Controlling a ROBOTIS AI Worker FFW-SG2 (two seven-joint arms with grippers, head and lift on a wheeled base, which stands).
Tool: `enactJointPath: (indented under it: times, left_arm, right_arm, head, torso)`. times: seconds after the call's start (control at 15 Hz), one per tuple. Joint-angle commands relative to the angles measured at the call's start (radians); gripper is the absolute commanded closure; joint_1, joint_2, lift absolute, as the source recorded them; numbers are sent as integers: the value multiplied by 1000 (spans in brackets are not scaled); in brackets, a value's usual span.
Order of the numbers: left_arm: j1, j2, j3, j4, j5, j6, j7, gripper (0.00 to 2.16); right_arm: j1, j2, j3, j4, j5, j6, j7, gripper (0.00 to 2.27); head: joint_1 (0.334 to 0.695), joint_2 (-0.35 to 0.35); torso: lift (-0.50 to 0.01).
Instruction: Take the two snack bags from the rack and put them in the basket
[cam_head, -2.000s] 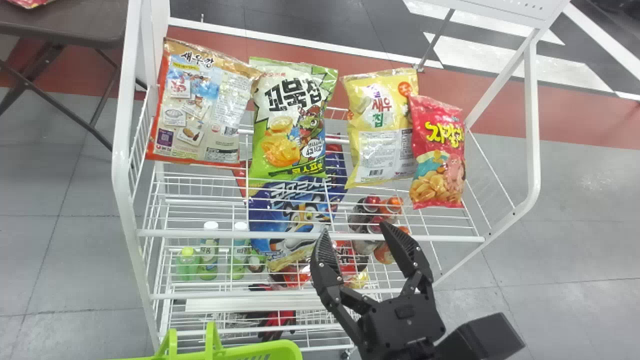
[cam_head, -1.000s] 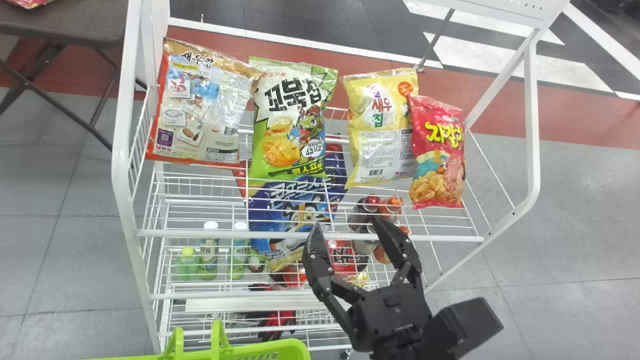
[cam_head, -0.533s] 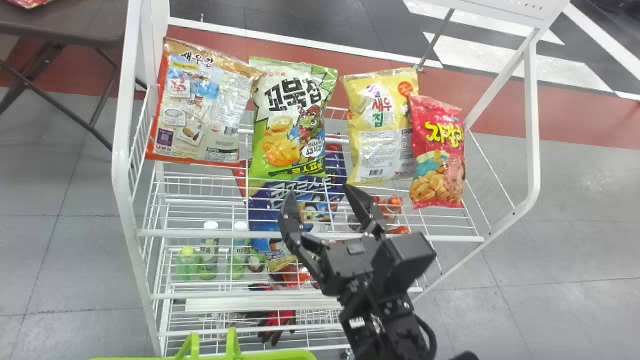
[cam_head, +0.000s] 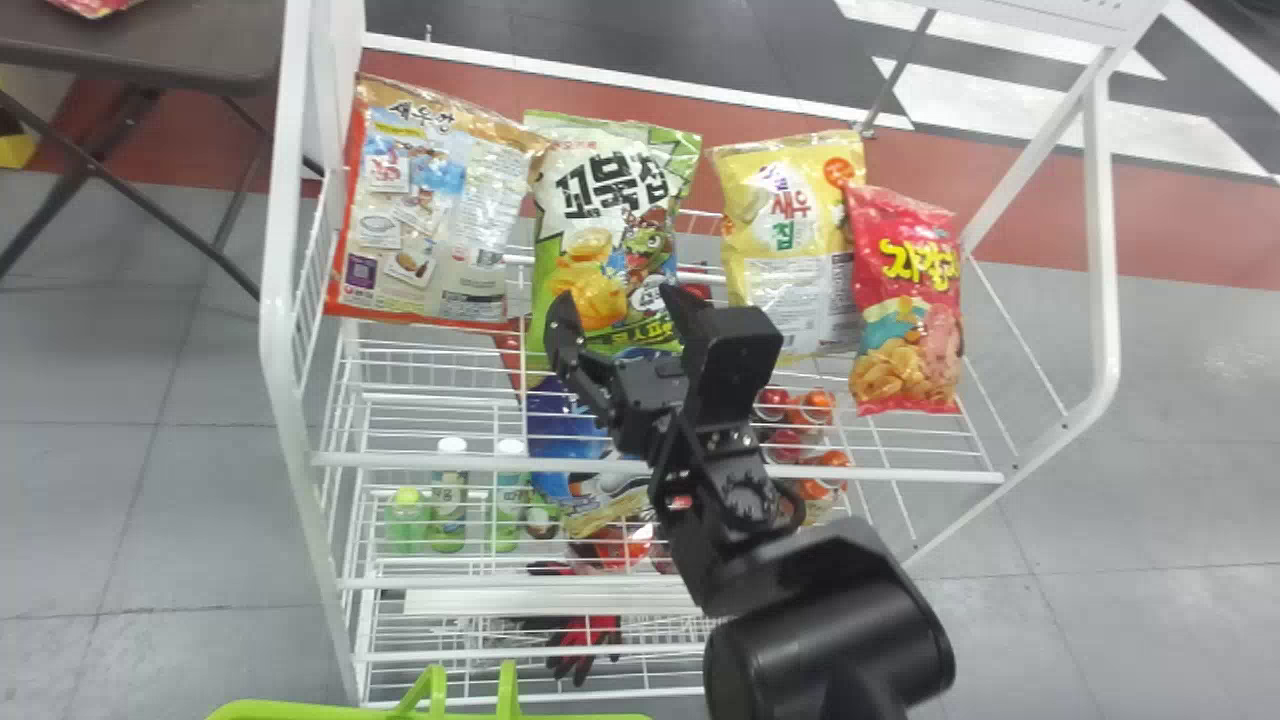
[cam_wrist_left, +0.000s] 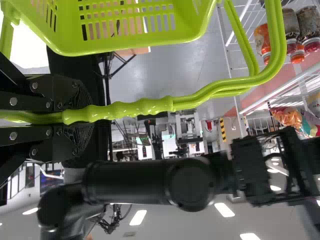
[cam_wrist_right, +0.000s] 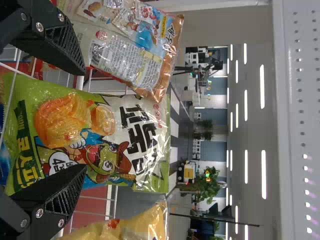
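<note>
Head view: basket (cam_head: 270, 711) cut off at bottom edge; right gripper (cam_head: 617, 297) and its arm partly cover green bag (cam_head: 605, 190) and blue bag (cam_head: 558, 430). Left wrist view: basket cut off at top, right gripper seemingly blurred. Right wrist view: yellow bag (cam_wrist_right: 142, 225) cut off at bottom.

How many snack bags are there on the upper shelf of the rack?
4. In the head view, from left to right: orange-edged bag, green bag, yellow bag, red bag. Others may be hidden behind them.
</note>
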Motion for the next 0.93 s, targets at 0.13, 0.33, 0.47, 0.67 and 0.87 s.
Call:
enactJointPath:
  times: [0.13, 0.33, 0.47, 0.67, 0.87]
  left_arm:
    - [-12, 10, 2, 6, 11, 3, 3, 1872]
    - [-18, 13, 3, 11, 14, 3, 9, 1872]
    - [-23, 13, 0, 11, 17, 3, 14, 1872]
    - [-27, 11, -3, 11, 14, 9, 23, 1872]
    - [-27, 11, -6, 11, 13, 12, 23, 1872]
  right_arm:
    - [-135, 26, 10, 130, 7, 23, -15, 174]
    - [-155, 24, 7, 162, 8, 8, -58, 174]
    - [-154, 15, -3, 163, -1, 2, -69, 174]
    - [-180, 10, -5, 185, -7, 20, -66, 174]
    - [-198, 12, -5, 208, -15, 23, -63, 174]
  head:
    - [695, -230]
    - [695, -223]
    - [695, -230]
    - [695, -251]
    - [695, -254]
  torso:
    - [-11]
    - [-11]
    - [-11]
    - [-11]
    - [-11]
